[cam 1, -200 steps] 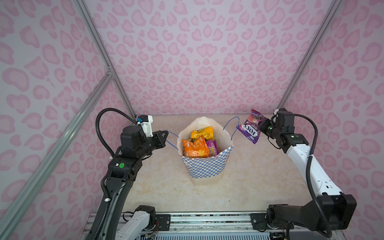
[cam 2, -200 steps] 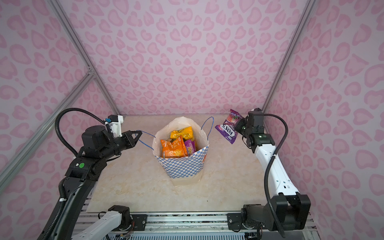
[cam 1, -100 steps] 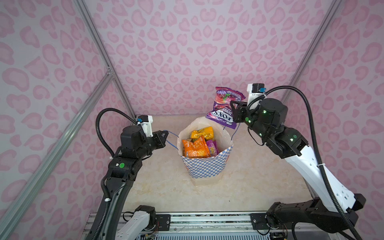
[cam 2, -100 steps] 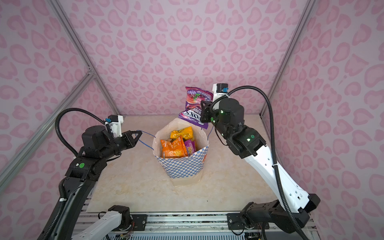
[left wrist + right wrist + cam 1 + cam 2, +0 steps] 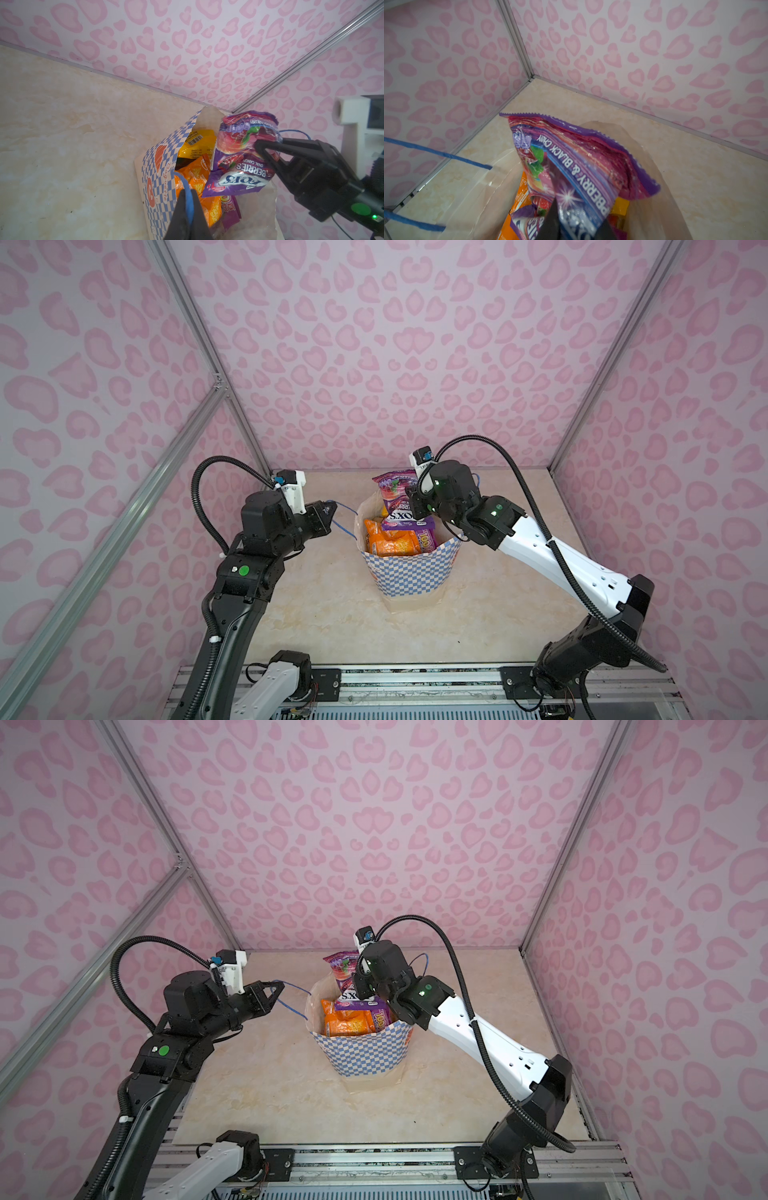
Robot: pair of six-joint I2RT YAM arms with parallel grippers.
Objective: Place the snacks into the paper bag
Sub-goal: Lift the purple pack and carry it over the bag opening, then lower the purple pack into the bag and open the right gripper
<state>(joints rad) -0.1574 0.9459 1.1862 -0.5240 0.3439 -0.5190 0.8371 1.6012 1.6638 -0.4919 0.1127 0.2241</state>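
Left wrist view: L gripper (image 5: pixel 188 192) pinches blue handle (image 5: pixel 182 181); R gripper (image 5: pixel 262 148) holds purple pkt (image 5: pixel 239 158) at paper bag (image 5: pixel 160 166) rim.

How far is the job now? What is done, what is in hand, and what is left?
Done: orange packets, a yellow packet and a second purple packet lie inside the paper bag.
In hand: the right gripper holds a purple packet at the bag's mouth; the left gripper pinches a blue handle.
Left: release this packet. No other packet shows on the table.

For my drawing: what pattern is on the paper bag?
The upright paper bag has blue-and-white checks with orange pastry pictures; clearest in the left wrist view.
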